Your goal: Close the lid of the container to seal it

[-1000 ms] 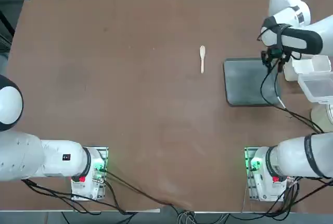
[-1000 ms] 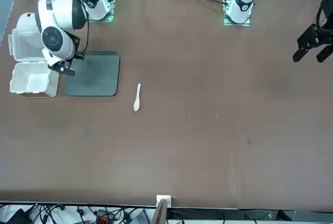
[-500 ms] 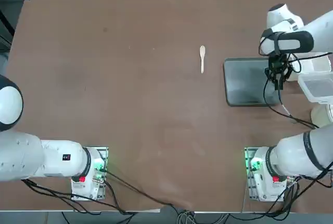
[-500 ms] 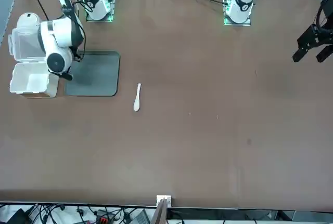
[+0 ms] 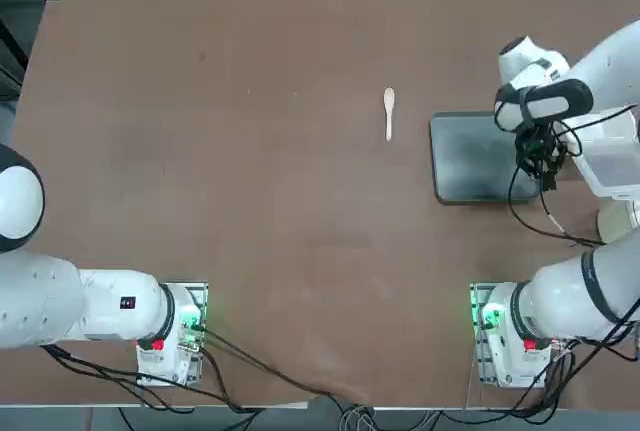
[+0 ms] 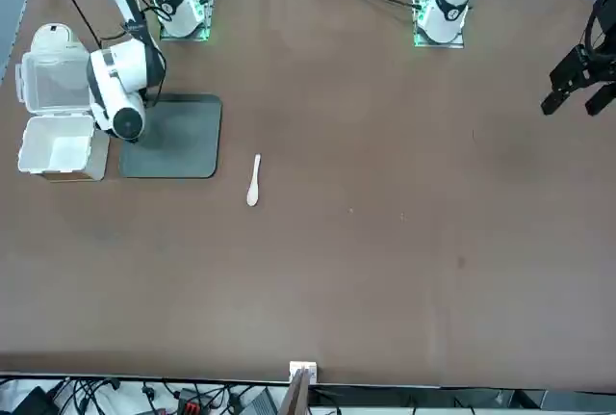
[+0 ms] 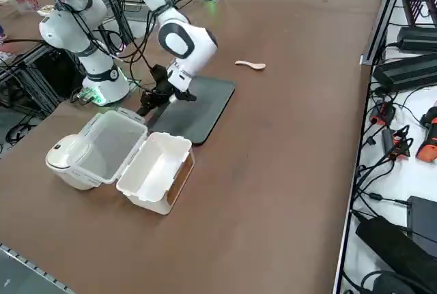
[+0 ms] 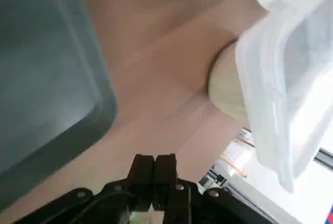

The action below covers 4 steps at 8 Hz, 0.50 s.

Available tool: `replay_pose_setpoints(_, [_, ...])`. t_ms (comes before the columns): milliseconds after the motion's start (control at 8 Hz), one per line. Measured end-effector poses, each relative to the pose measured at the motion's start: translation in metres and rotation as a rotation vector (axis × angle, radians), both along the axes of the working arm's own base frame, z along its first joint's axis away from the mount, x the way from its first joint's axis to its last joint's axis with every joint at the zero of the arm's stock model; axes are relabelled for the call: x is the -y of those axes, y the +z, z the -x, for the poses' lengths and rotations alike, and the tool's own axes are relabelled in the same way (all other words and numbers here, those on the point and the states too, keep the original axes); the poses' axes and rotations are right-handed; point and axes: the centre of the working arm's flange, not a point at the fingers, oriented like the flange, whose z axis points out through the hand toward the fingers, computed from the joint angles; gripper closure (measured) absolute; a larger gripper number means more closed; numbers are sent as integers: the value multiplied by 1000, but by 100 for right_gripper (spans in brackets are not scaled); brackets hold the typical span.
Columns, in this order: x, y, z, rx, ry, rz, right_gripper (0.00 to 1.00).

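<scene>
The container (image 7: 157, 168) is a small white box standing open at the table's right edge, also seen in the front view (image 6: 56, 150). Its translucent lid (image 7: 109, 145) lies folded back flat beside it, on the side nearer the arm bases (image 5: 615, 166) (image 6: 53, 78). My right gripper (image 7: 147, 105) hangs low between the grey tray and the lid's near corner, its fingers shut on nothing (image 8: 154, 168). In the top view the gripper (image 5: 545, 173) sits just left of the lid, apart from it.
A dark grey flat tray (image 5: 475, 156) lies left of the container. A round cream-white vessel (image 7: 68, 161) stands against the lid's far side. A small pale spoon (image 5: 389, 111) lies further left on the brown table. The table edge runs close past the container.
My right gripper has travelled from beside the box toward the arm bases, along the tray's edge to the lid's corner. Its fingers have closed.
</scene>
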Motion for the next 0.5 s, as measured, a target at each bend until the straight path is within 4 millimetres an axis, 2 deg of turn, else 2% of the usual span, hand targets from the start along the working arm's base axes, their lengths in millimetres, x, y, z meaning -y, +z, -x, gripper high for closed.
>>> replay_pose_setpoints(250, [-10, -18, 12, 5, 15, 107, 98])
replay_pose_setpoints(500, [-13, -21, 18, -7, 68, 228, 98])
